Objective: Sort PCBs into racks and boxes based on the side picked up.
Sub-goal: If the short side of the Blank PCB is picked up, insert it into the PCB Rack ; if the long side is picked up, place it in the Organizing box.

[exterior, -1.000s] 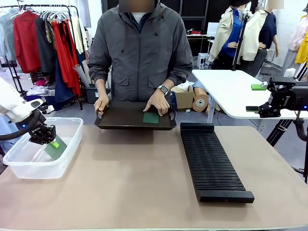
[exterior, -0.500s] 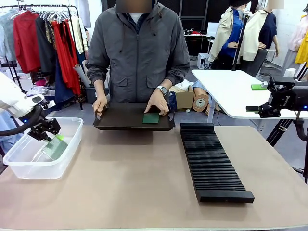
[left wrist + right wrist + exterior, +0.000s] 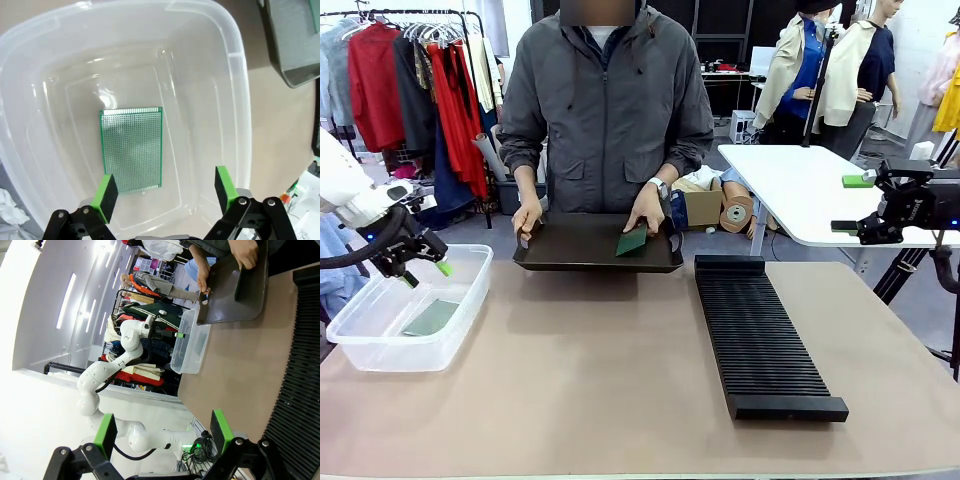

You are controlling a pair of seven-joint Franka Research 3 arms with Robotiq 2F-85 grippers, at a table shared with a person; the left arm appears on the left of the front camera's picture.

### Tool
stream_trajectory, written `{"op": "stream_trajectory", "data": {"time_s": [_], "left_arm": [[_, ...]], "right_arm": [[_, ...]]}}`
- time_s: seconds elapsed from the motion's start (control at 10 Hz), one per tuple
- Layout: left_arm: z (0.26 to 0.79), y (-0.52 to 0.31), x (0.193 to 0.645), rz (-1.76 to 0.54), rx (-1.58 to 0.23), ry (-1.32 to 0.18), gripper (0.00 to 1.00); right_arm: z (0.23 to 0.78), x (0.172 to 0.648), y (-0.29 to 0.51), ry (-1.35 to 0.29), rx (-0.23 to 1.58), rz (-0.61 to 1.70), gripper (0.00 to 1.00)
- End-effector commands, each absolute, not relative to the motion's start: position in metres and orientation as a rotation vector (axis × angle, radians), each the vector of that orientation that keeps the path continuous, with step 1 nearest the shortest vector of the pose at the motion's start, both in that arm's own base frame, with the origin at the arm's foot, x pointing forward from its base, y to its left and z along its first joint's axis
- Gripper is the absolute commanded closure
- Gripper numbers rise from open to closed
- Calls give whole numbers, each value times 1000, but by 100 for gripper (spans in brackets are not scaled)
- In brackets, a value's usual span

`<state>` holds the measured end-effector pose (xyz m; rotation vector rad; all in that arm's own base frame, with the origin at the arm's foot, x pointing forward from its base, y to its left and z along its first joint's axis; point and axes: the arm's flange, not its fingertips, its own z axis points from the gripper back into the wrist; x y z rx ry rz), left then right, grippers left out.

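**Left gripper empty over box; one board binned, one waiting on tray**

Nearest, the black rack (image 3: 760,335) lies to the robot's right of the clear box (image 3: 380,355), well apart from it. No board is visible in its slots.

Inside the box, one PCB (image 3: 132,150) lies flat on the floor, pale dotted face up and clear of the walls. That is judged the intended bin for a board taken by that side.

The left gripper (image 3: 427,275) hangs just above the box's far end. Its jaws are spread wide and hold nothing, and the board beneath it is free.

The right gripper (image 3: 162,432) sits far to the right of the box, past the rack and raised. Its jaws are likewise apart and empty, and it is judged parked out of the way until called on.

Farthest, beyond the box and to its right, a person holds a flat black tray (image 3: 580,245). One hand (image 3: 648,212) tips up a second PCB (image 3: 632,240), dark face showing, with one edge lifted off the tray. This is judged a presentation for the next pick, and which face it ends on decides between rack and box.
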<state>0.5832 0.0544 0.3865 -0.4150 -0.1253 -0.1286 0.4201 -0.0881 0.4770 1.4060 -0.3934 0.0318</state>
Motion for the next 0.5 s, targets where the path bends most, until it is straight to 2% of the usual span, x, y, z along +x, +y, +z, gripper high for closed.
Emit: {"op": "stream_trajectory", "data": {"time_s": [0.0, 0.4], "left_arm": [[398, 47, 576, -132, -358, -130, 0], [412, 46, 576, -118, -348, -143, 0]], "right_arm": [[480, 419, -90, -382, 1404, 39, 0], [480, 419, -90, -382, 1404, 39, 0]]}}
